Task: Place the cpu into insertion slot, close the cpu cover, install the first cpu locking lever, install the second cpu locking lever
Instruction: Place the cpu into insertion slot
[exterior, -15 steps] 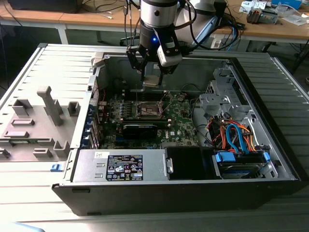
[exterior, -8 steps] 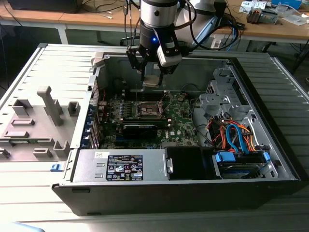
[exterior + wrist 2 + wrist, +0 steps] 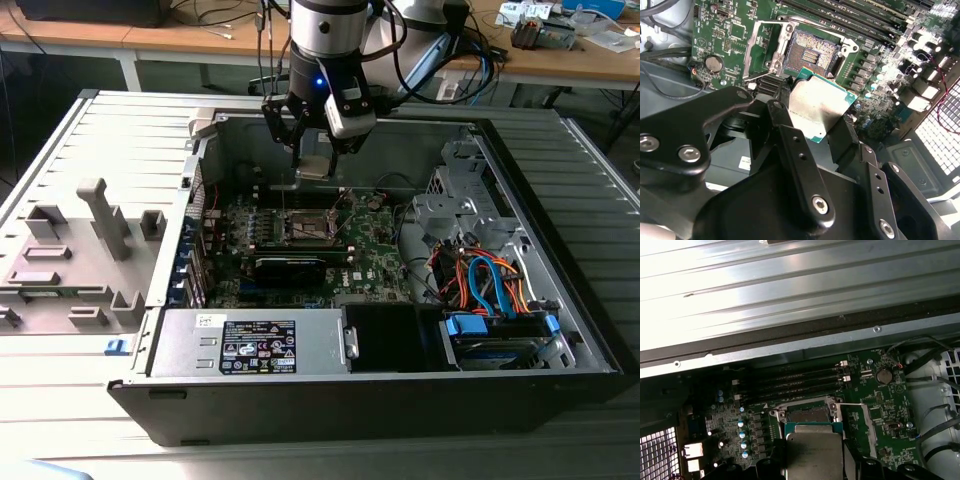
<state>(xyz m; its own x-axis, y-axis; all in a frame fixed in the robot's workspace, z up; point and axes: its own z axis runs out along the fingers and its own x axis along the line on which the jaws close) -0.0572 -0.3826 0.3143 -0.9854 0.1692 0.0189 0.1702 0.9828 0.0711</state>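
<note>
Placing the chip, the first step, is in hand. The claw [image 3: 318,158] is about half open around the cpu [image 3: 820,107], gripping it flat by opposite edges, raised above the insertion slot [image 3: 815,54] and slightly to one side of it. The slot is bare, and the cpu cover [image 3: 762,47] lies open beside it. Seating likely calls for squaring the chip over the slot and keeping it level. The slot sits on a green motherboard [image 3: 375,255] inside an open computer case [image 3: 560,270].

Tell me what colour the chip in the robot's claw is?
Silvery-grey cpu, green rim; best in second wrist view.
</note>
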